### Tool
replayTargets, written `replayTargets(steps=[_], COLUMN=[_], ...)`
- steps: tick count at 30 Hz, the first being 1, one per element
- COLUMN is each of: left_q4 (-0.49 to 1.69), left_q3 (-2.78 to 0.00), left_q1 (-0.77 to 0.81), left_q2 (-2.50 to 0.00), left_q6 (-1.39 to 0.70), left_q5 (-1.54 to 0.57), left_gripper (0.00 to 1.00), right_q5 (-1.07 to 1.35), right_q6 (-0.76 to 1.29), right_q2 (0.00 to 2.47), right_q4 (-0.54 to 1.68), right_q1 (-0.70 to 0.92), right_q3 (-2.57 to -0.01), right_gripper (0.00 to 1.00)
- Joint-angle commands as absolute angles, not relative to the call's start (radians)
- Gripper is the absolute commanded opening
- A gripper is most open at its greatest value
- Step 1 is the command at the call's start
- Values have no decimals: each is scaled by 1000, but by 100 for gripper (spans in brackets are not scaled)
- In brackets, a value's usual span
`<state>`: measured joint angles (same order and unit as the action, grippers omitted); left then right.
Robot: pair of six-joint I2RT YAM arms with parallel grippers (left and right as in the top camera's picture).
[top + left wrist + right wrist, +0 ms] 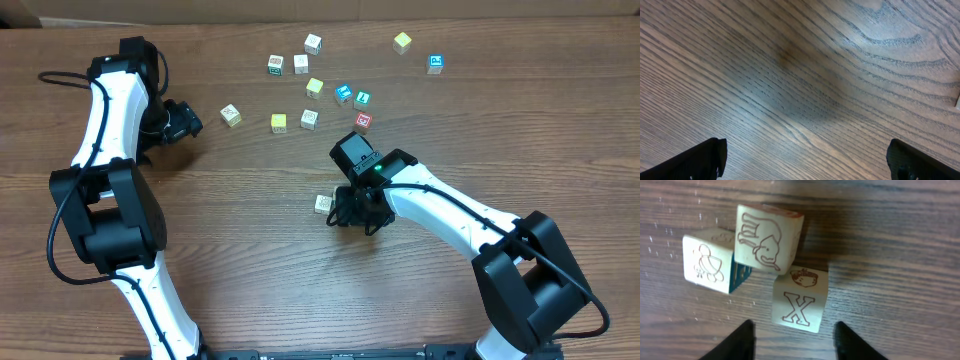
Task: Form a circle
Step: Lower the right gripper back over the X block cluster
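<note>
At the table's (260,250) middle the right gripper (794,332) stands half-open astride the X cube (799,302) of the circle (765,255), seemingly light, slick wood, best pinched across flat opposite sides.

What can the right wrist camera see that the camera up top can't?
Only the right wrist view shows the pictures up close: an elephant cube, a bug cube and an X cube bunched together. Only the overhead view shows the left arm and the scattered cubes further up. Both show the wooden table and the right gripper; overhead, one cream cube peeks out beside it.
</note>
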<state>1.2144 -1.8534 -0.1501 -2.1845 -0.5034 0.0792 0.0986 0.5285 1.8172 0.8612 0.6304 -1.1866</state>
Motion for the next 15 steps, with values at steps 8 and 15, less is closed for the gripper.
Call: replayTargets(steps=[8,15], left_q4=[1214,1214], left_q3=[-1850,-1850], left_q1=[-144,-143], left_q2=[-2197,-2197], left_q6=[-524,-524], left_q5=[78,78], left_gripper=[100,100], right_q5=[87,38], right_q6=[561,560], right_q2=[1820,1820], right_q4=[840,845], right_q1=[633,634], right_q3=[-1185,-1185], right_gripper=[44,44])
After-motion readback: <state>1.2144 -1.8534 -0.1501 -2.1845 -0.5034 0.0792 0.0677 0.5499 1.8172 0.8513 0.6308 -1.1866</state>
